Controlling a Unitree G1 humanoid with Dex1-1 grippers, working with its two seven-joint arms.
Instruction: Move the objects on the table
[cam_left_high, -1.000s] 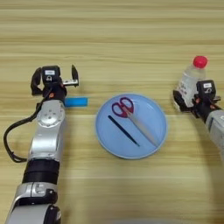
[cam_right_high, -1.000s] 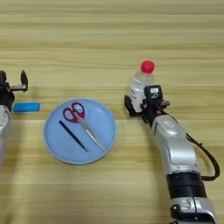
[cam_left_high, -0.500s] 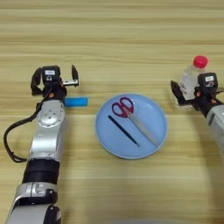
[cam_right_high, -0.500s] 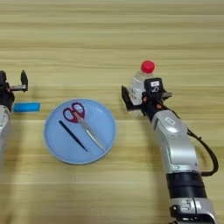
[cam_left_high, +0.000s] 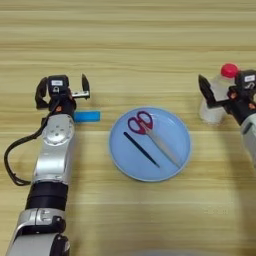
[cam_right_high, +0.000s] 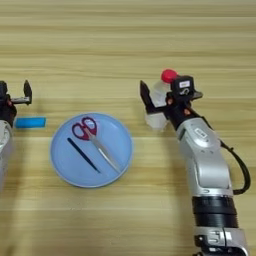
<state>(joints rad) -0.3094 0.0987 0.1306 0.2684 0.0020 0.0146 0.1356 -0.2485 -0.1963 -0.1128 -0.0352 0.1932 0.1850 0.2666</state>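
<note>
clear bottle (cam_right_high: 159, 107) with red cap (cam_right_high: 168, 76) upright at right of centre, just right of the blue plate (cam_right_high: 120, 161). right gripper (cam_right_high: 162, 100) spread wide around it, one black finger to its left, the other side hidden behind the wrist; contact not clear. best done, by judgement: centre the bottle between the fingers, close low on the body, lift straight so as not to tip it.

red-handled scissors (cam_left_high: 151, 133) lying inside the plate, handles toward upper left, blades toward lower right; beside them a thin dark stick (cam_left_high: 141, 149), also in the plate. blue strip (cam_left_high: 87, 116) flat on the table (cam_left_high: 130, 45) at left, just beside the left arm. left gripper (cam_left_high: 62, 91) unclenched, empty, at upper left above the strip.
</note>
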